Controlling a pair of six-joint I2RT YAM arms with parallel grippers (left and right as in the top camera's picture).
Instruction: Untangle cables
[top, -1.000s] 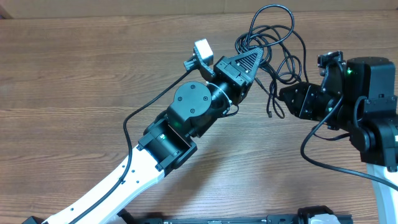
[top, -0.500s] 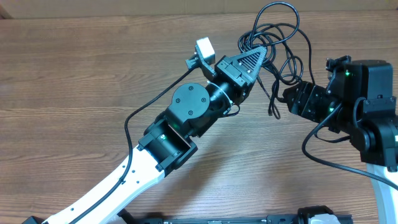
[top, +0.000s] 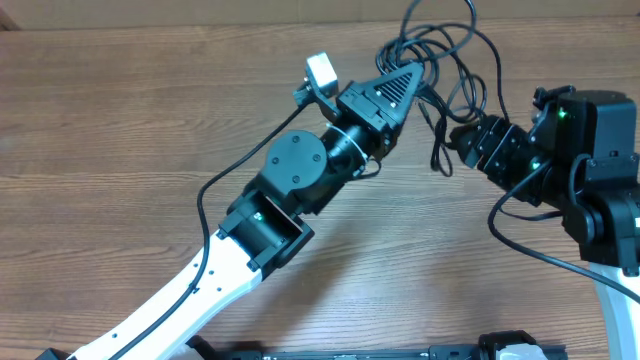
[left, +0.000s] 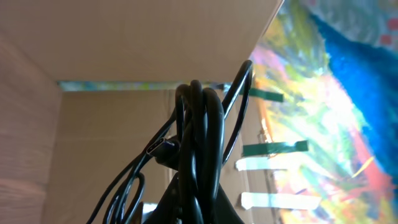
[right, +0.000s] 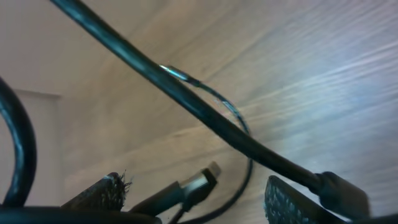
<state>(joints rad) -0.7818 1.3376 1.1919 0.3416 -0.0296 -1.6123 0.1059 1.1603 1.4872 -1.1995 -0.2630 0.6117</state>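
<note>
The left claw (top: 408, 78) is pressed together on the cables (top: 455, 55), a bunch of black loops near the counter's (top: 120, 120) far edge. In its wrist view the strands stand bundled above the claw. The right claw (top: 462, 143) is spread just beside the hanging ends. A plug (right: 200, 180) lies between its fingertips (right: 286, 202), and one cable crosses in front of them.

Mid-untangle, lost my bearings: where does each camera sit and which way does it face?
Overhead: above the table, looking down at a slant; left arm, right arm, left gripper, right gripper show.
Left wrist: on the left arm, aimed past the table at cardboard walls; clamped cables fill the middle above its dark fingers.
Right wrist: on the right arm, aimed down at the tabletop; its two spread fingertips show.
Shared: all three see the cables.
</note>
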